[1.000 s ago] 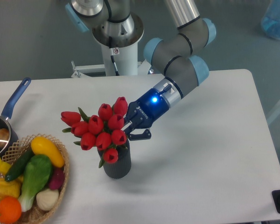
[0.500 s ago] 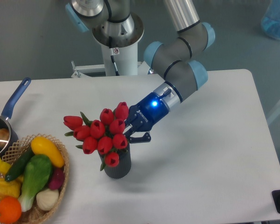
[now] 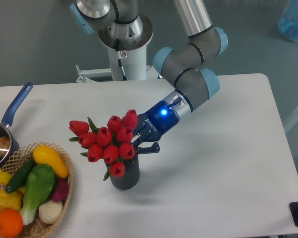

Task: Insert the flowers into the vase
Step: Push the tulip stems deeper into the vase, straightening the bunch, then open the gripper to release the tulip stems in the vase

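The flowers (image 3: 109,140), a bunch of red tulip buds with green leaves, sit over the mouth of the vase (image 3: 125,177) and lean to the left. The dark grey ribbed vase stands upright on the white table, its mouth hidden by the buds. The stems run down into or just behind the mouth; which one I cannot tell. My gripper (image 3: 138,142) reaches in from the upper right and is shut on the flowers at the stems, just above the vase's right rim. One dark finger (image 3: 150,148) shows; the other is hidden behind the buds.
A wicker basket (image 3: 68,191) of colourful vegetables stands at the front left, close to the vase. A blue-handled saucepan (image 3: 12,110) sits at the left edge. The robot's base (image 3: 124,44) stands behind the table, and a blue container (image 3: 294,20) is at the top right.
The gripper and the bunch have shifted slightly down over the vase. The vase has not moved.
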Controlling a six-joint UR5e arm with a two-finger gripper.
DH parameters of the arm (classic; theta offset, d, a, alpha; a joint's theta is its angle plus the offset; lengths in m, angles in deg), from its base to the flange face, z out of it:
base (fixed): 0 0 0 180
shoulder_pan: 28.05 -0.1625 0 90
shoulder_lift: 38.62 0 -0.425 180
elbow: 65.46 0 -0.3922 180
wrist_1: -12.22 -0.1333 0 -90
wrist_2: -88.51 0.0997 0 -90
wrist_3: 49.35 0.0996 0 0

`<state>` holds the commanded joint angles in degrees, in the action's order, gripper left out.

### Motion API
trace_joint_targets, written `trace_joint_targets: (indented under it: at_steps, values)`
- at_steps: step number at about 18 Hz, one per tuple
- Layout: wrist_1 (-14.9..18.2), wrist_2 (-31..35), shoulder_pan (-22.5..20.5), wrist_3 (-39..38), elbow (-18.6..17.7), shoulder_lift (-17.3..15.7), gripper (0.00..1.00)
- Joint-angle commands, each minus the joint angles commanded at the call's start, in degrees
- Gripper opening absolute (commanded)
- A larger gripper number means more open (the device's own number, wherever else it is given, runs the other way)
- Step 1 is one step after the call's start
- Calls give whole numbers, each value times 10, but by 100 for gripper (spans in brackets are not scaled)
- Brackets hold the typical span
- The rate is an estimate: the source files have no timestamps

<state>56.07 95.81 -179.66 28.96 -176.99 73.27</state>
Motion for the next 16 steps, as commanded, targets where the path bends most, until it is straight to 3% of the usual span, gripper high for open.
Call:
trace_joint_targets:
  at_steps: [8, 16]
  values:
    - [0, 0, -2, 7, -5, 1, 24]
    - [0, -14, -9, 31, -13, 1, 37]
